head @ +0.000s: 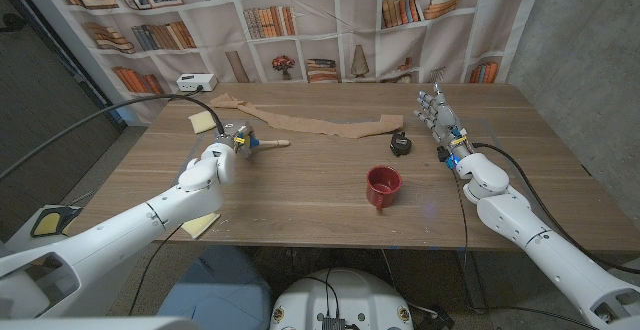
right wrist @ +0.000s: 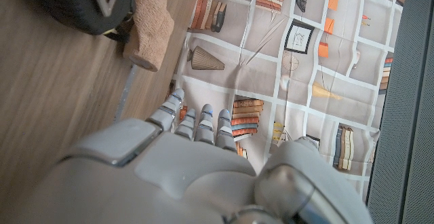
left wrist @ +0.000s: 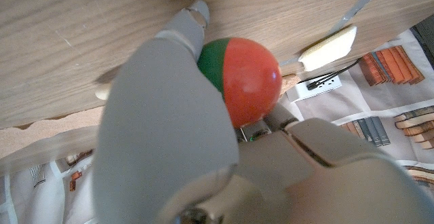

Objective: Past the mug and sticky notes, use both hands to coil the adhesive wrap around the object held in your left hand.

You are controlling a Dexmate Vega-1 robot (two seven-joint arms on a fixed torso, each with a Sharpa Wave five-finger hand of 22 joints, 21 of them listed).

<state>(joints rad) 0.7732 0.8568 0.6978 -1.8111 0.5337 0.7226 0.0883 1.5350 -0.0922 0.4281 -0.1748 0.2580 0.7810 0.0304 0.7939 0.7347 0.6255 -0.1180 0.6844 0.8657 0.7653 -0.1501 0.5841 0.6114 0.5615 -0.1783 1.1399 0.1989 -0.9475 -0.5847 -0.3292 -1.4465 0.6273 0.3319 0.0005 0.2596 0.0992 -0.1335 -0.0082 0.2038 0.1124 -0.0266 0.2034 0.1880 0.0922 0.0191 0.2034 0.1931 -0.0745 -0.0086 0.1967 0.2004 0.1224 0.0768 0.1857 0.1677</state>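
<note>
1. Nearest the head camera, a red mug (head: pixel 383 186) stands on the wooden surface (head: pixel 320 175), with a yellow sticky-note pad (head: pixel 200 224) at the near left edge.
2. Left hand (head: pixel 222 154) grips a maraca; the left wrist view shows its fingers (left wrist: pixel 193 20) around the red-and-green ball (left wrist: pixel 245 77), and the wooden handle (head: pixel 272 144) points right in the head view.
3. Tan adhesive wrap (head: pixel 310 121) lies unrolled beyond it.
4. Right hand (head: pixel 446 128) holds nothing, fingers (right wrist: pixel 196 122) straight and apart, near a black tape measure (head: pixel 400 144).
</note>
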